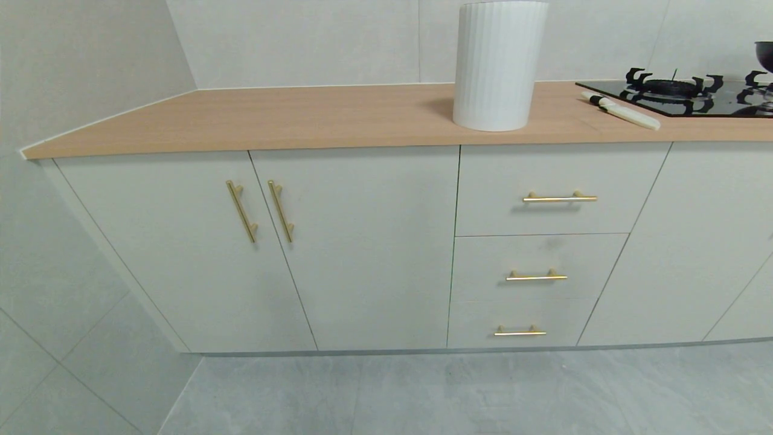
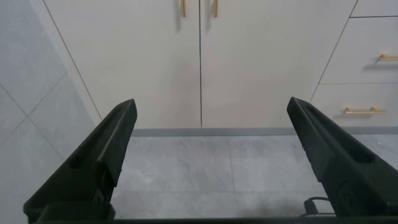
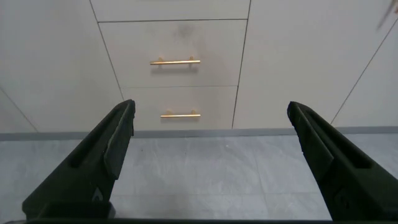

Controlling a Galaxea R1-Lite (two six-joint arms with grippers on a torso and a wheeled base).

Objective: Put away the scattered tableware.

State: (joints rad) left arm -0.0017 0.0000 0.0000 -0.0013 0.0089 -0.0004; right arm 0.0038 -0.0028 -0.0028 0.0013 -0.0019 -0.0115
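Head view angled down at cabinets (image 1: pixel 362 254); wrist views low, near, sharing drawers (image 1: pixel 543 257).

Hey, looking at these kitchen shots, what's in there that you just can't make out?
- Head view: the white ribbed container has its top cut off by the upper edge, so its contents are hidden.
- Head view: a dark vessel on the gas hob is cut by the right edge; its type is unclear.
- All views: closed cabinet doors and drawers hide their insides.
- Head view: the cream utensil looks like a knife, too small to confirm.

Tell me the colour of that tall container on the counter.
White container, vertically ribbed; head view shows it best.
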